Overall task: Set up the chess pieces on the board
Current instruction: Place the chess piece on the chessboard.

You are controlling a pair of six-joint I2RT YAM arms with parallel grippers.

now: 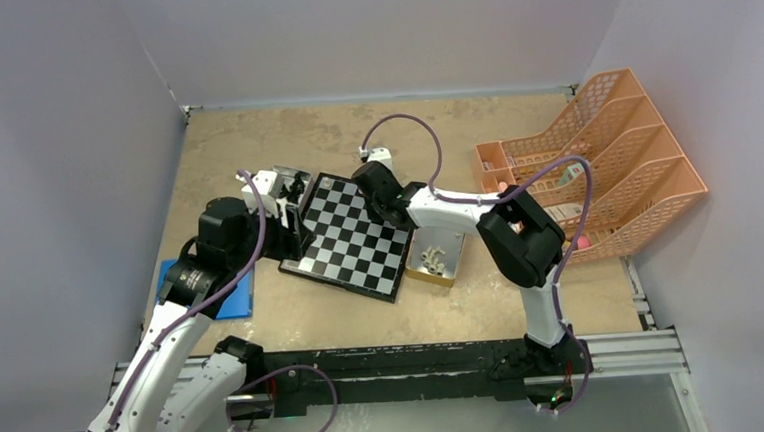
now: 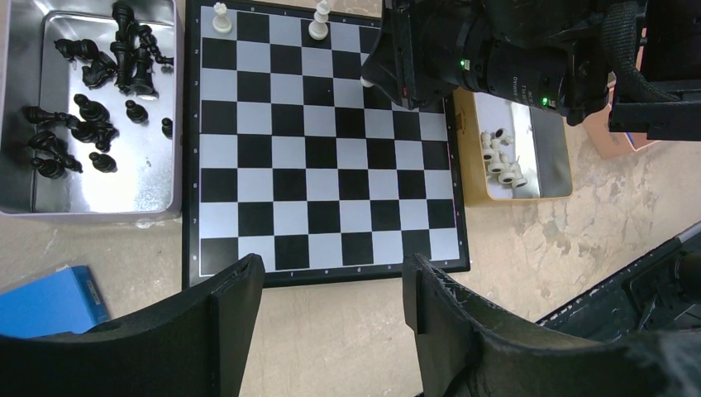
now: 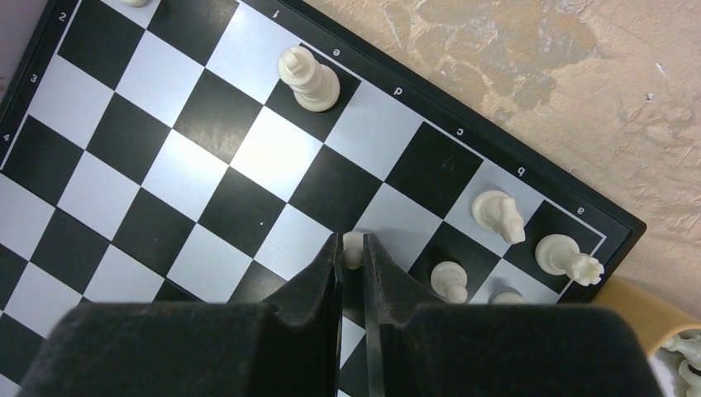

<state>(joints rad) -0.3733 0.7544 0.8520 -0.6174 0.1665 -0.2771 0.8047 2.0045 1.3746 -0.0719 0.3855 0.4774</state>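
one cream pawn pinched over the board

the right gripper (image 3: 351, 243) is pinching a small cream pawn (image 3: 353, 250) between its two tips. its jaws are sitting almost pressed together, with only the pawn between them. they are hanging over the board (image 3: 124, 141), close to one corner. i cannot tell if the pawn is touching the square under it. just right of the jaws a second pawn (image 3: 450, 281) is standing. a bit further right a cream knight (image 3: 498, 217) and a cream rook (image 3: 566, 255) are standing on the edge row. ahead of the jaws and a little left, a tall cream piece (image 3: 307, 78) is standing on that same row.

the left gripper (image 2: 331, 285) is holding nothing. its jaws are spread wide and are hanging by the near edge of the board, which is lying flat ahead of them. ahead and to the left of these jaws a silver tray (image 2: 124, 186) is holding a heap of black pieces (image 2: 91, 124). ahead and to the right a yellow tray (image 2: 471, 178) is holding a few cream pieces (image 2: 500, 157). the right arm (image 2: 512, 58) is covering part of that tray and the far right corner of the board. down by the left jaw a blue flat thing (image 2: 50, 302) is lying on the table (image 2: 347, 331).
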